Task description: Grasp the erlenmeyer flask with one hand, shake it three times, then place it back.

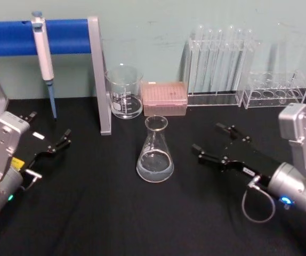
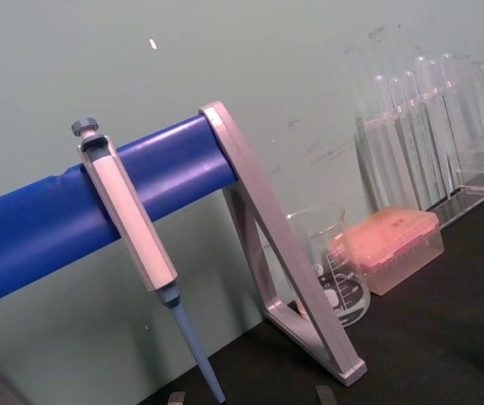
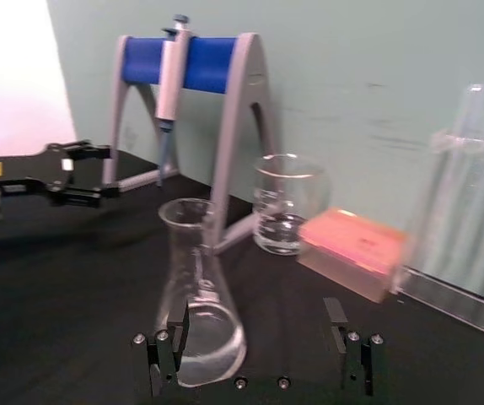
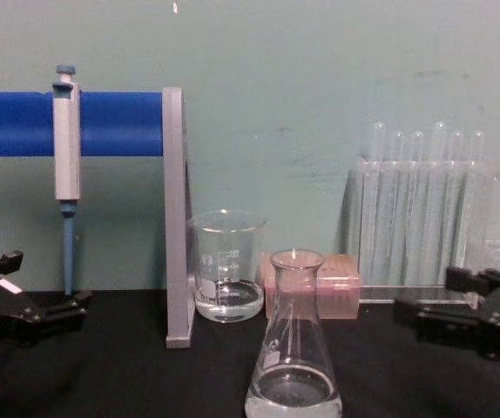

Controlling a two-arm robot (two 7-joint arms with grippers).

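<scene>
The erlenmeyer flask (image 1: 155, 152) stands upright on the black table, mid-front, with a little clear liquid in its base. It also shows in the chest view (image 4: 293, 348) and the right wrist view (image 3: 198, 304). My right gripper (image 1: 209, 138) is the hand. It hovers open just to the flask's right, fingers pointing at it without touching, and shows in the chest view (image 4: 429, 298). In the right wrist view the flask stands just ahead of this gripper (image 3: 255, 359), near one of the fingers (image 3: 162, 363). My left gripper (image 1: 49, 128) rests open at the far left (image 4: 41, 283), away from the flask.
Behind the flask stand a glass beaker (image 1: 124, 92), a pink tip box (image 1: 165, 98) and clear test-tube racks (image 1: 221, 69). A blue-barred pipette stand (image 1: 101, 74) with a hanging pipette (image 1: 45, 58) occupies the back left. Bare black table (image 1: 142, 218) lies in front.
</scene>
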